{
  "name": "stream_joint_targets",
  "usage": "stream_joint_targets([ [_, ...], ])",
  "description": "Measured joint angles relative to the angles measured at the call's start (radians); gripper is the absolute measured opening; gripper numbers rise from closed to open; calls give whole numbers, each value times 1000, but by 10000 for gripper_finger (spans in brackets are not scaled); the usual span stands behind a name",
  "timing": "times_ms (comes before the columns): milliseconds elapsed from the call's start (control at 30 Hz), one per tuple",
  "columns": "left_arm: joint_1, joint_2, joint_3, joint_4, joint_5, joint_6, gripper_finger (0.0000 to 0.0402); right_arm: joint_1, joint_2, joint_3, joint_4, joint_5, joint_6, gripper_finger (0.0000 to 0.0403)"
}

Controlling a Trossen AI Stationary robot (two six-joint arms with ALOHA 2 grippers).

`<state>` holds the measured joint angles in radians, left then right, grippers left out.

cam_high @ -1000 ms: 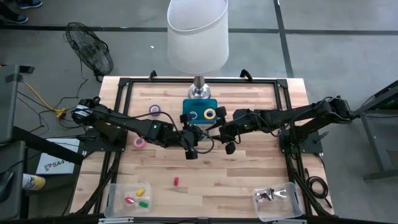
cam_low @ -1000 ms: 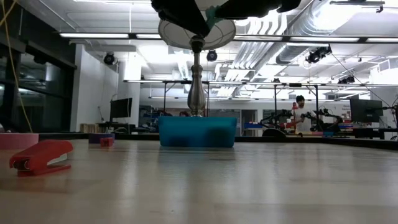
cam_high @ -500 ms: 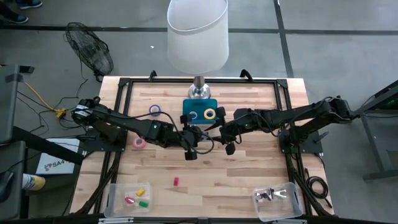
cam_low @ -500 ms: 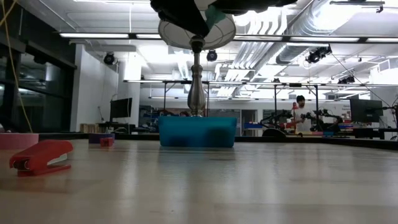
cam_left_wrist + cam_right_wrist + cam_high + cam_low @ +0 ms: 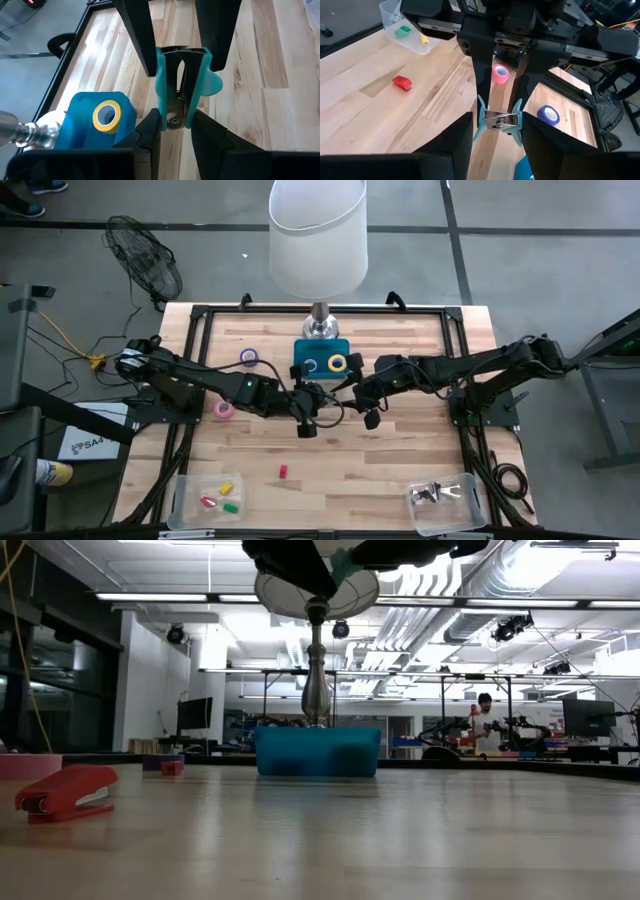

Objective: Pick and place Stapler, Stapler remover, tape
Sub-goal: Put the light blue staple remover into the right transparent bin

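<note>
Comparing with a second ago, nothing on the table has moved. At frame centre from above, the left gripper (image 5: pixel 309 406) and right gripper (image 5: pixel 352 392) meet over the wood, just below the blue bin (image 5: pixel 303 350). Only the wrist views reveal the left pinching the teal staple remover (image 5: pixel 182 87), metal jaws showing between its winged grips. At table level, the red stapler (image 5: pixel 66 791) lies at left. Pink tape (image 5: pixel 500 73) and purple tape (image 5: pixel 548 114) lie on the boards.

Blue bin (image 5: pixel 322 359) sits before lamp base (image 5: pixel 319 328), holding tape rolls (image 5: pixel 338 363); stapler (image 5: pixel 283 471) lies nearer the front edge.
</note>
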<state>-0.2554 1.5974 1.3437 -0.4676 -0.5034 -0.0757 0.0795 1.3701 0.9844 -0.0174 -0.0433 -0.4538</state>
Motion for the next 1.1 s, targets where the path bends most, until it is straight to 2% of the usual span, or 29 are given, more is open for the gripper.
stream_joint_targets([
  [367,0,0,0,0,0,0,77,0,0,0,28,-19,0,144],
  [833,0,0,0,-1,0,0,77,0,0,0,15,-21,5,85],
  [1100,0,0,0,0,-1,-12,81,0,0,0,15,-21,8,83],
])
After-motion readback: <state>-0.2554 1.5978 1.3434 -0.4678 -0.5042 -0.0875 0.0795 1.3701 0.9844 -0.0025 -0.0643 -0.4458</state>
